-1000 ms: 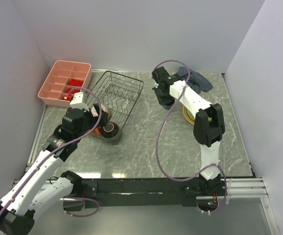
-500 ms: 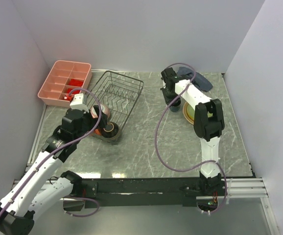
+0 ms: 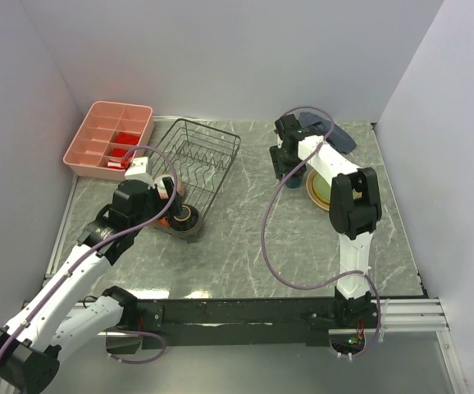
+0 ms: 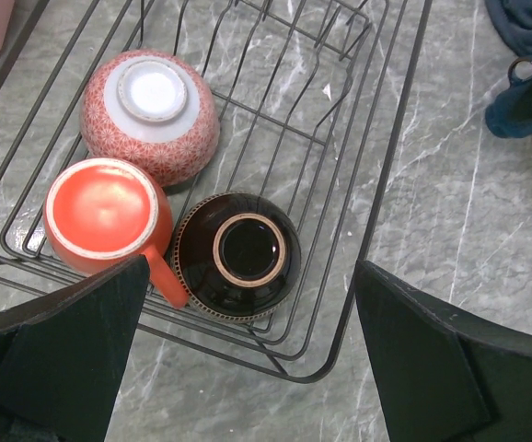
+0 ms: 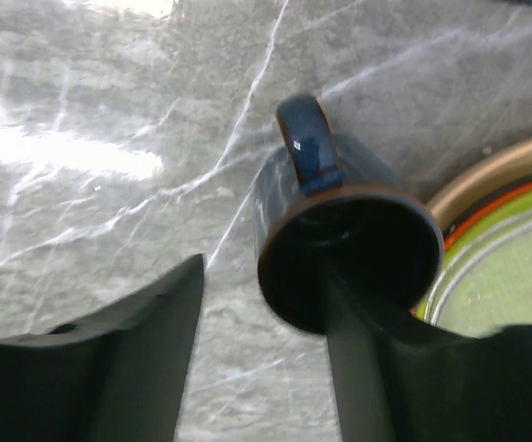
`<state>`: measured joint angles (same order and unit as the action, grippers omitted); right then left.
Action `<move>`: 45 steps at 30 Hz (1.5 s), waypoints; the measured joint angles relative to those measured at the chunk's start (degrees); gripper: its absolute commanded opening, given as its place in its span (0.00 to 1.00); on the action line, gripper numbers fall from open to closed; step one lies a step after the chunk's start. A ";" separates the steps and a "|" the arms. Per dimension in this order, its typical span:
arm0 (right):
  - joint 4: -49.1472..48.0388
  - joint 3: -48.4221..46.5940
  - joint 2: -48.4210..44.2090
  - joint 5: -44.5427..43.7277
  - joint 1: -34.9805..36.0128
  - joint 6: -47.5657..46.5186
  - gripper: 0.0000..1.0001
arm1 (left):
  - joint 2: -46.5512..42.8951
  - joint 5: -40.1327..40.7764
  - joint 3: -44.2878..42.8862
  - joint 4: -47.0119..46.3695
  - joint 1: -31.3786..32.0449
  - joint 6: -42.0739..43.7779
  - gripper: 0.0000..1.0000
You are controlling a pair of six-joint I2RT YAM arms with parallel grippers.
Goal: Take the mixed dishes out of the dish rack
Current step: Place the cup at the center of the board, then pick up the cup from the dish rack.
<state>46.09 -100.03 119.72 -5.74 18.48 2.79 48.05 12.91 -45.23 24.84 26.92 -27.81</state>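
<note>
The black wire dish rack (image 3: pixel 207 146) holds three upturned dishes at its near end: a pinkish bowl (image 4: pixel 151 115), an orange mug (image 4: pixel 103 214) and a dark brown bowl (image 4: pixel 237 253). My left gripper (image 4: pixel 249 272) hovers open above the brown bowl and the rack's near rim, touching nothing. At the right, the small dark blue cup (image 5: pixel 340 230) stands upright on the table beside the lime green plate (image 5: pixel 505 295), which lies on the tan-yellow plate (image 3: pixel 312 195). My right gripper (image 5: pixel 261 276) is open: one finger reaches inside the cup and the other stands clear of its wall.
A pink compartment tray (image 3: pixel 108 137) with red pieces sits at the back left beside the rack. A dark blue cloth (image 3: pixel 331 131) lies at the back right, behind the plates. White walls close the table on three sides.
My right gripper carried the blue cup to the right, set it down beside the plates and opened its jaws. The left gripper stayed over the rack's near end.
</note>
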 measured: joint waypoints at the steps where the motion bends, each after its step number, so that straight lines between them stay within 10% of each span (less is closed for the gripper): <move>1: 0.11 0.26 -0.63 -0.02 0.00 0.24 0.70 | 0.42 0.00 -0.17 0.15 0.00 0.02 0.99; 10: -0.61 5.49 -15.61 1.05 0.02 3.15 1.00 | 5.20 0.81 -4.44 2.62 0.00 1.66 0.99; 22: -14.56 29.62 -44.78 11.61 0.02 10.29 1.00 | 14.29 10.69 -11.43 10.60 -0.92 2.12 0.99; 45: -25.70 49.57 -58.05 24.98 0.63 16.52 1.00 | 31.45 8.46 -13.92 13.49 -9.77 1.75 0.99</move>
<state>20.38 -50.46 61.67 19.25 19.11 19.31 79.50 21.37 -59.16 38.33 17.15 -26.06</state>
